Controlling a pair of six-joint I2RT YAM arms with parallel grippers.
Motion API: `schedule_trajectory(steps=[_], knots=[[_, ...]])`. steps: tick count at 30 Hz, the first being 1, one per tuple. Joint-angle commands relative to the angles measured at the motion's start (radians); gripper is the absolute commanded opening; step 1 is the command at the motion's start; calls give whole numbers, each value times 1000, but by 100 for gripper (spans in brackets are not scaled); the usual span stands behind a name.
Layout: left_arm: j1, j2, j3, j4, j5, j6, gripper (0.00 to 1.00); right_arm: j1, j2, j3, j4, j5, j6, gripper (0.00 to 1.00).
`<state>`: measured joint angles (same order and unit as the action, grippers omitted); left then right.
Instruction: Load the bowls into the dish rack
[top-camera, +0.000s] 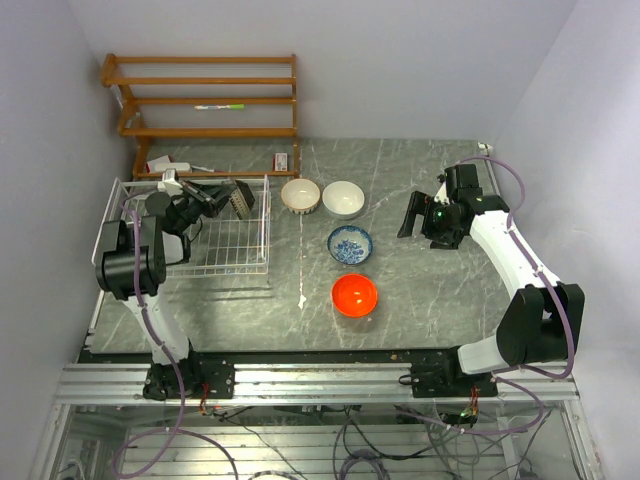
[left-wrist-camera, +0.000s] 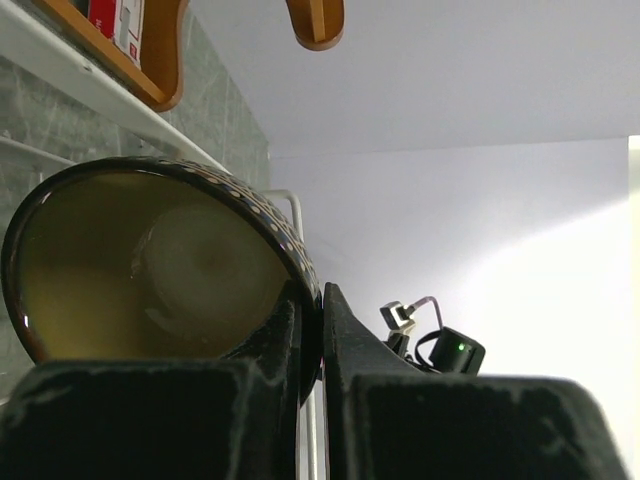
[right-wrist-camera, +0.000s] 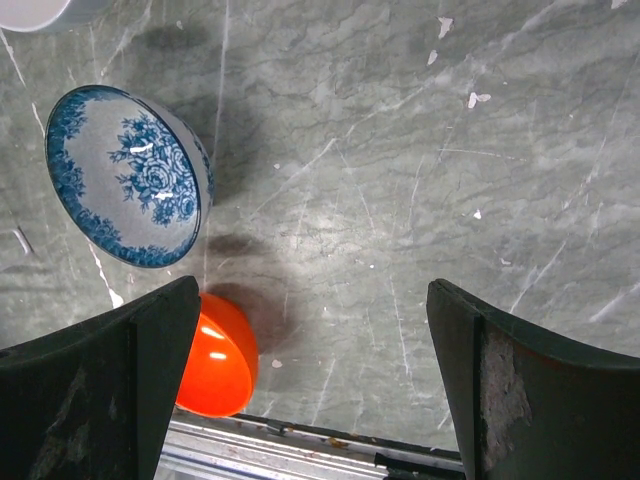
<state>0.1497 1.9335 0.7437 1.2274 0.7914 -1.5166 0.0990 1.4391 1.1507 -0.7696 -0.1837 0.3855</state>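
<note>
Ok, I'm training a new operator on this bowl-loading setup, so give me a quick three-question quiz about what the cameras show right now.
1. Multiple choice: the left fingers hold the dark bowl by A) its rim, B) its base, C) not at all.
2. True or false: the right fingers are shut on a bowl.
3. How many bowls stand on the table outside the dish rack?
Key: 1 A; 2 false, they are open and empty; 3 four.
</note>
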Motion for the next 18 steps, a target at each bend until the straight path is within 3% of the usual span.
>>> schedule_trajectory(steps=[1, 4, 7, 14, 18], knots=[[3, -34, -12, -220, 5, 150, 7, -7, 6, -11, 20, 11, 9, 96], [18, -47, -19, -357, 1, 233, 9, -7, 11, -13, 24, 10, 10, 96], [39, -51, -45, -393, -2, 266, 19, -7, 16, -13, 26, 12, 6, 96], [84, -81, -91, -452, 8, 329, 26, -6, 25, -19, 29, 4, 2, 96], [109, -123, -85, -572, 9, 410, 31, -7, 28, -17, 32, -1, 2, 96]])
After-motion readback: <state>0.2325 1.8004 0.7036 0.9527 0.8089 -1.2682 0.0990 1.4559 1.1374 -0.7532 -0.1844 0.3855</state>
